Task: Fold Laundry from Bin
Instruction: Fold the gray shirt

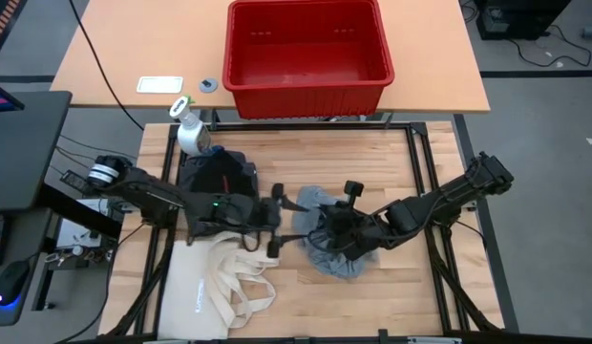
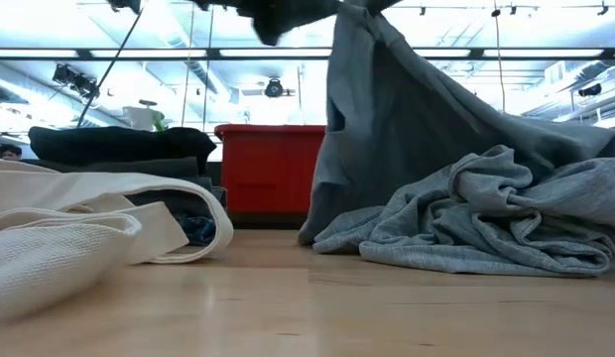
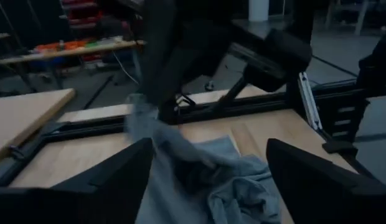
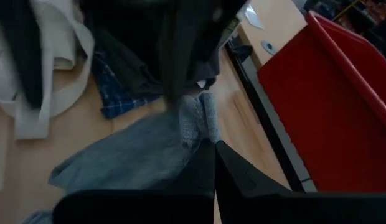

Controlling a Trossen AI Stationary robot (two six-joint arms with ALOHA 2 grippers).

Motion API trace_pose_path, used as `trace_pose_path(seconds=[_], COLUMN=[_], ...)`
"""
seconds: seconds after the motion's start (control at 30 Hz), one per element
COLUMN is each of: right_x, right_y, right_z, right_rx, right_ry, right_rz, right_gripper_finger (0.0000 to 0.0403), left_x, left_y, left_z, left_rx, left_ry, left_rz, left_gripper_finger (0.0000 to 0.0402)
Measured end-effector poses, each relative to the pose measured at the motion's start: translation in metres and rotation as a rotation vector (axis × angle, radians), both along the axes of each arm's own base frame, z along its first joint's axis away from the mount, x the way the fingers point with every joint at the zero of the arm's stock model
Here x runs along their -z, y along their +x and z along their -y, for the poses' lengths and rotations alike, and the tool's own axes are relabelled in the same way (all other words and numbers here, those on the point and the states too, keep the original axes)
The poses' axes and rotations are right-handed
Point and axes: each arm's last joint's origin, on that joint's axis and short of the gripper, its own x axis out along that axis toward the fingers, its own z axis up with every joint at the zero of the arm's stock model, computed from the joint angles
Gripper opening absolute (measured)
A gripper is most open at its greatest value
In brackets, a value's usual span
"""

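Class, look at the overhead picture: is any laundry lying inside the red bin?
No, the bin shows only its bare red floor; the grey garment lies on the table.

No text, label, brand, number or sign is showing legibly in any view. A small white card is lying on the far tabletop, but nothing on it is reading clearly. The cream tote bag is carrying a faint mark too small to make out.

2 dark jointed arms, black cabling, left end effector with wedge-shaped black fingers
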Motion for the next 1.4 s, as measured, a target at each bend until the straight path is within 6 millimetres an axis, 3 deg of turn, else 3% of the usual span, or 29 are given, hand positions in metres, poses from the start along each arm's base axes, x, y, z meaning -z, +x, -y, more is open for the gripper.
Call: trace_pose_path(seconds=[0.17, 0.3, 0.5, 0.73, 0.9, 1.17, 1.3, 1.4], right_x=[-0.001, 0.0, 0.002, 0.002, 0.001, -0.001, 0.0, 0.001], right_y=[0.004, 0.003, -0.004, -0.007, -0.006, -0.002, -0.005, -0.007], right_z=[0.004, 0.001, -0.009, -0.014, -0.015, -0.019, -0.025, -0.031], right_rx=[-0.008, -0.03, -0.055, -0.054, -0.05, -0.129, -0.185, -0.261], right_ry=[0.02, 0.021, 0.027, 0.037, 0.047, 0.091, 0.099, 0.12], right_rz=[0.002, -0.009, -0.028, -0.017, -0.005, -0.002, -0.031, -0.068], right_gripper_finger=[0.0005, 0.0005, 0.0005, 0.0005, 0.0005, 0.0005, 0.0007, 0.002], left_x=[0.005, 0.001, -0.006, -0.031, -0.021, -0.008, -0.006, -0.01], left_y=[0.035, 0.051, 0.044, 0.027, 0.031, 0.047, 0.047, 0.046], left_z=[-0.009, -0.027, -0.033, -0.017, -0.006, -0.023, -0.028, -0.02], left_rx=[-0.095, -0.228, -0.24, -0.19, -0.15, -0.197, -0.161, -0.062], left_ry=[0.022, 0.06, 0.062, 0.057, 0.09, 0.105, 0.132, 0.152], left_rz=[-0.126, -0.252, -0.407, -0.351, -0.378, -0.371, -0.392, -0.37], left_gripper_finger=[0.0336, 0.0336, 0.0336, 0.0337, 0.0337, 0.0334, 0.0284, 0.0191])
